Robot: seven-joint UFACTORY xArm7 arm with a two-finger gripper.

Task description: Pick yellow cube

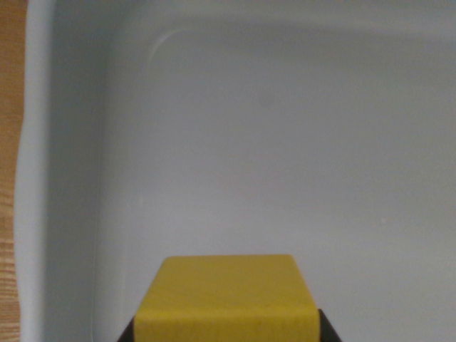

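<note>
A yellow cube (226,296) fills the bottom middle of the wrist view, over the floor of a pale grey bin (64,178). Dark fingertips (326,329) of my gripper (226,331) show at the cube's lower left and lower right corners, pressed against its sides. The gripper looks shut on the cube. Whether the cube rests on the bin floor or hangs above it cannot be told from this view.
The bin's rounded wall runs up the wrist view's left and across the top. Outside it, a strip of wooden tabletop (8,142) shows along the left edge. The bin floor beyond the cube holds nothing else.
</note>
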